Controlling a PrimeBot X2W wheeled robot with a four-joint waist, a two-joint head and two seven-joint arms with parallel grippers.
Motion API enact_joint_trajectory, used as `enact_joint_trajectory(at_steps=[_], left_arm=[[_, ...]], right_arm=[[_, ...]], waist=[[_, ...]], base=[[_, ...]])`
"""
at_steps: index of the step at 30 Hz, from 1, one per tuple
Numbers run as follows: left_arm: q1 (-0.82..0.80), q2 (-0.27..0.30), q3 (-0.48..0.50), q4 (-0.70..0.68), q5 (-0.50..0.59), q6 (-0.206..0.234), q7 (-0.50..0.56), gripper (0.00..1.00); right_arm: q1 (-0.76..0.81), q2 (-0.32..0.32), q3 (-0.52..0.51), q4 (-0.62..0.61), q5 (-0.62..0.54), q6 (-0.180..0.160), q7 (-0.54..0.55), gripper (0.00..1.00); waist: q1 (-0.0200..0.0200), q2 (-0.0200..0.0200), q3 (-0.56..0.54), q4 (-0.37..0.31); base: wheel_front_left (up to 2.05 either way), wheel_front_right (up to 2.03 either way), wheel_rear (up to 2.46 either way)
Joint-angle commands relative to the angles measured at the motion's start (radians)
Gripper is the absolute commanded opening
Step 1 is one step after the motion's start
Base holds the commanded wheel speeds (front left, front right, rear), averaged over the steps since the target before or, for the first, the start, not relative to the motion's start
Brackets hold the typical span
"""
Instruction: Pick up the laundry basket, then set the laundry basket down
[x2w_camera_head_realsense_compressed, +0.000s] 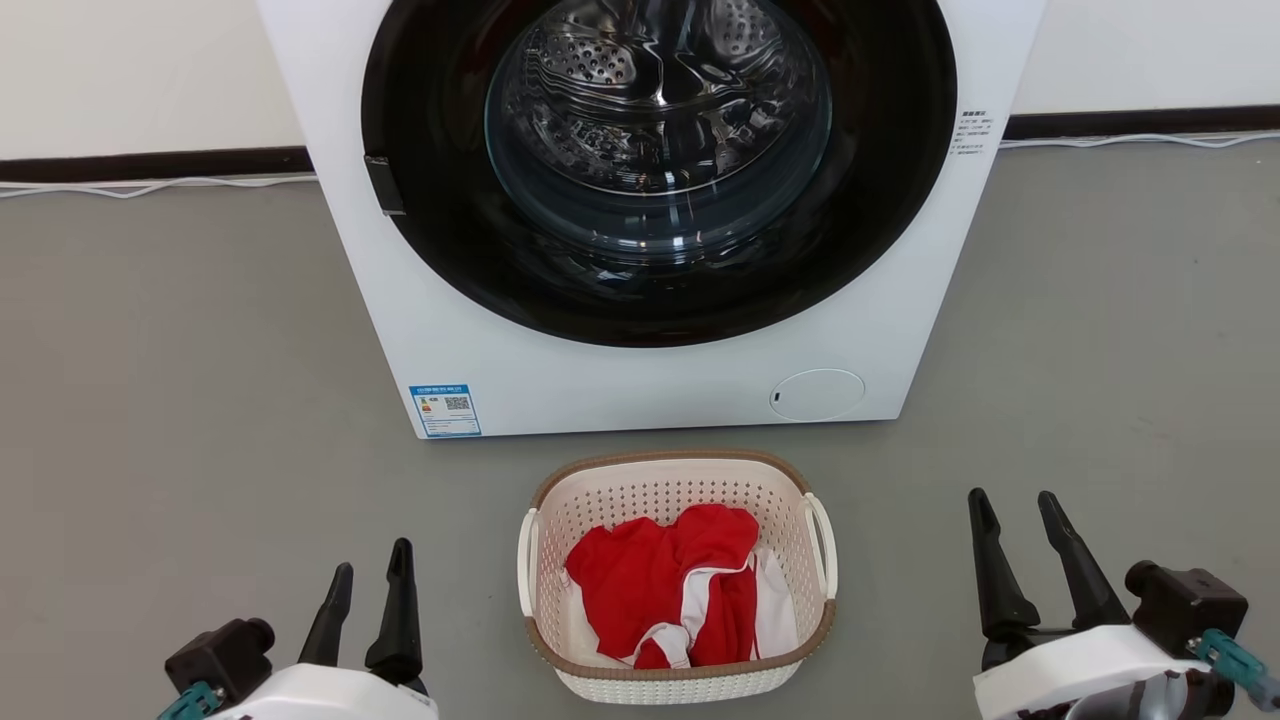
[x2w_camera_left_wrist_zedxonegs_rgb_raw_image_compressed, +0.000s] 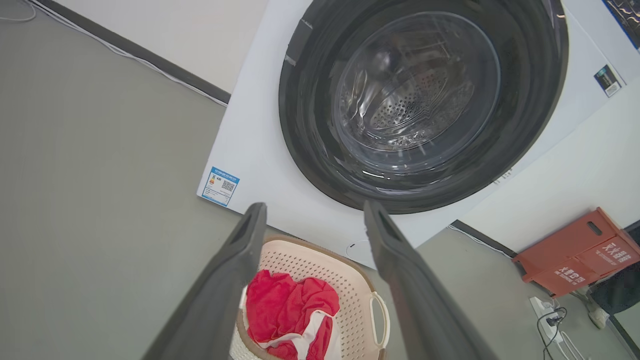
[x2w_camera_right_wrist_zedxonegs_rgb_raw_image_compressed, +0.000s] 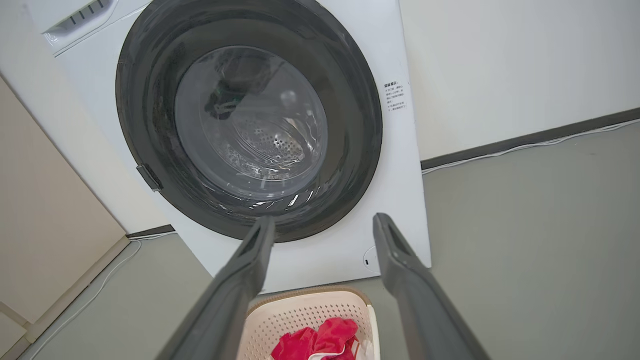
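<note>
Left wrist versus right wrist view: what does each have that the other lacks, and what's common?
Left wrist: a red crate, a power strip, the blue label on the washing machine. Right wrist: a beige panel beside the machine, a slotted strip at its top. Shared: the machine, the laundry basket with red cloth; the left gripper and right gripper each open in front.

Cream perforated laundry basket (x2w_camera_head_realsense_compressed: 676, 500), brown-rimmed, upright on floor, red-and-white cloth inside

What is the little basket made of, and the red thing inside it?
The laundry basket looks like matte cream plastic: stiff walls with neat rows of holes. The red garment looks like soft cloth, crumpled in folds.
</note>
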Motion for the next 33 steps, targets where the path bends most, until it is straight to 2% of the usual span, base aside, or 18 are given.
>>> enact_joint_trajectory(at_steps=[1,28,33], left_arm=[[-0.016,0.010,0.018,-0.033,0.036,0.007,-0.014,1.00],[-0.007,0.013,-0.004,-0.040,0.308,0.029,-0.091,1.00],[-0.006,0.013,-0.002,-0.034,0.317,0.027,-0.093,1.00]], right_arm=[[-0.010,-0.013,0.019,-0.033,-0.045,0.006,-0.022,1.00],[0.003,-0.011,0.023,-0.043,-0.382,0.007,-0.098,1.00],[0.002,-0.010,0.015,-0.039,-0.387,0.008,-0.100,1.00]], waist=[[0.0000,-0.0001,0.000,0.001],[0.0000,-0.0001,0.002,0.005],[0.0000,-0.0001,-0.001,0.004]], base=[[0.00,0.00,0.00],[0.00,0.00,0.00],[0.00,0.00,0.00]])
